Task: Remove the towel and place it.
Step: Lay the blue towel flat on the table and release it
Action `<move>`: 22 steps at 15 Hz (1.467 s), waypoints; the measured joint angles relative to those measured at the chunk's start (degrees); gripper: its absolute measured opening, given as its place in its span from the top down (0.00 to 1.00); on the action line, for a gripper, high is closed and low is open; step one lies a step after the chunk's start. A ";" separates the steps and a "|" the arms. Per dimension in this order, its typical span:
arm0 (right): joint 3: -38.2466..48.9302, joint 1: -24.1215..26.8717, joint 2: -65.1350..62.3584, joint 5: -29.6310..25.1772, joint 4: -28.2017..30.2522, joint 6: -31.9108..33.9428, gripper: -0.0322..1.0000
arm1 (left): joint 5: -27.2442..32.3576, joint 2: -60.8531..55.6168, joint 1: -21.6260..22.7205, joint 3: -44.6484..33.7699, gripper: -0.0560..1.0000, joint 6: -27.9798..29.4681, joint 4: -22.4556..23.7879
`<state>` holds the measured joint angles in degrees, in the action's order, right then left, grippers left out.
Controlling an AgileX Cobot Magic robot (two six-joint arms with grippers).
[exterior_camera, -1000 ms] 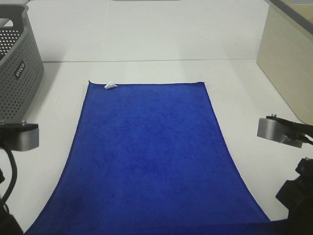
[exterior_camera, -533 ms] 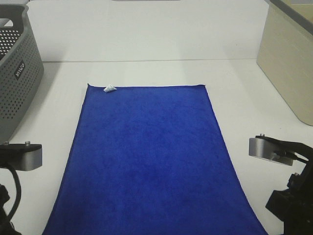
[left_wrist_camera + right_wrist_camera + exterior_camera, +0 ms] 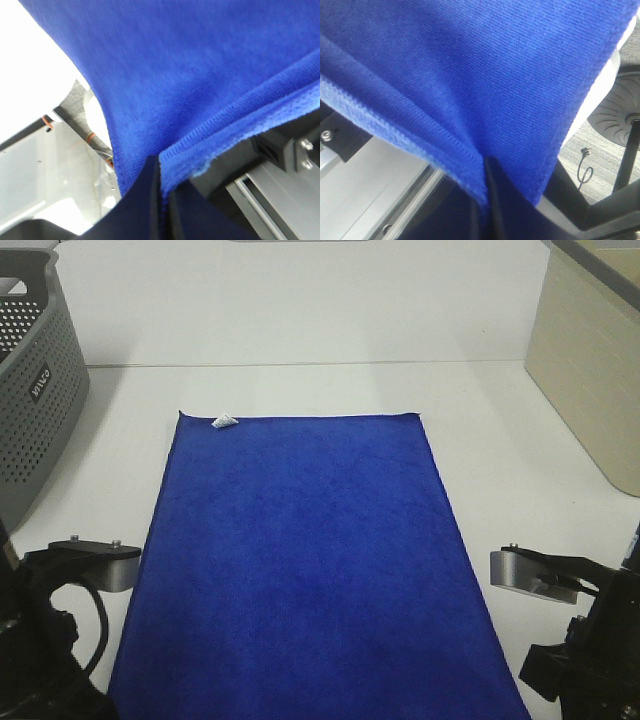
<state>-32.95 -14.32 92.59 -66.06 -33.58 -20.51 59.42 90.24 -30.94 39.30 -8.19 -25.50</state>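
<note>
The big blue towel point(image 3: 305, 560) is lying spread out flat on the white table point(image 3: 500, 440). Its far edge is running straight across the middle of the table. A small pale tag point(image 3: 224, 420) is sticking up at the far left corner. The near end of the towel is going out of the bottom of the high picture, between the two arms.

The left arm point(image 3: 60, 640) is sitting right beside the towel's left edge at the near end. The right arm point(image 3: 580, 660) is sitting close to the right edge at the near end.

The left gripper point(image 3: 160, 172) is pinching the towel's stitched edge. Its two dark fingers point(image 3: 142, 205) are pressing tight together with the blue cloth between them. The cloth is stretching away from the fingers and filling most of the left wrist view.

The right gripper point(image 3: 484, 167) is doing the same on its side. Its dark fingers point(image 3: 510, 215) are squeezing together on the thick edge of the towel, and the cloth is filling most of that view too.

A grey basket with many little holes point(image 3: 35, 390) is standing at the far left of the table, apart from the towel. A pale tan box point(image 3: 590, 370) is standing at the far right, well apart from the towel.
</note>
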 joint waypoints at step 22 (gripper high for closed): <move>-4.70 -8.19 13.92 2.64 -8.37 -6.47 0.95 | 6.30 14.04 -5.16 9.74 0.95 -2.98 -1.20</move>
<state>-37.64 -22.52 106.51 -63.43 -41.94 -26.99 65.72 104.28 -36.10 49.05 -11.17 -26.70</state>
